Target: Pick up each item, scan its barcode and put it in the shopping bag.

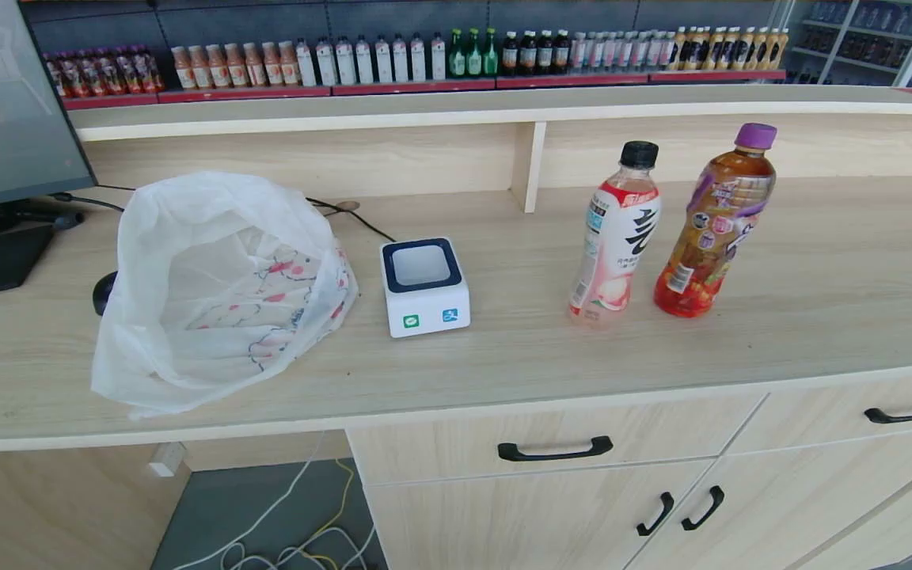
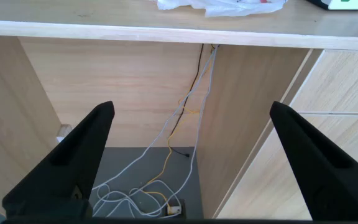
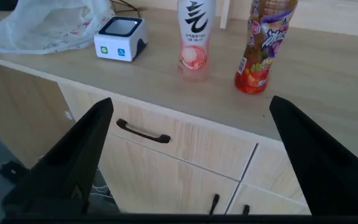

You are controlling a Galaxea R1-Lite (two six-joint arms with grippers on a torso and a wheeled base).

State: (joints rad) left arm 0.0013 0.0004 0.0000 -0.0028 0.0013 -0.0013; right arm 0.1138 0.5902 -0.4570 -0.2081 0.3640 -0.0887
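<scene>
Counter, head view: light wood-grain counter [image 1: 519,364] with a raised back ledge; drawers with black handles [image 1: 555,450] sit below its front edge.
Room behind: a red-edged shelf of drinks [image 1: 424,57] runs along a dark wall.
Shopping bag: the white plastic shopping bag [image 1: 214,293] stands open on the counter's left part, mouth towards the camera. A red and blue pattern shows inside; whether it is print or contents cannot be told.
Scanner: the white scanner [image 1: 424,286] with its dark-framed window sits just beside the bag, on its right.
Items: the pink-label bottle [image 1: 618,233] and the purple-capped bottle [image 1: 713,222] stand upright, close together, right of the scanner.
Obscured: a dark round object [image 1: 104,293] is mostly hidden behind the bag; the monitor [image 1: 5,103] is cut off at the frame edge.
Left wrist view: an open recess under the counter with loose cables [image 2: 166,180]; only the bag's lower edge and one scanner corner are in frame.
Left gripper [image 2: 191,109]: low, before the recess; jaws spread wide, holding nothing.
Right wrist view: drawer fronts, with bag, scanner and both bottles on the counter above; both bottle caps are cut off.
Right gripper [image 3: 191,102]: low, before the drawers; jaws spread wide, holding nothing.
</scene>
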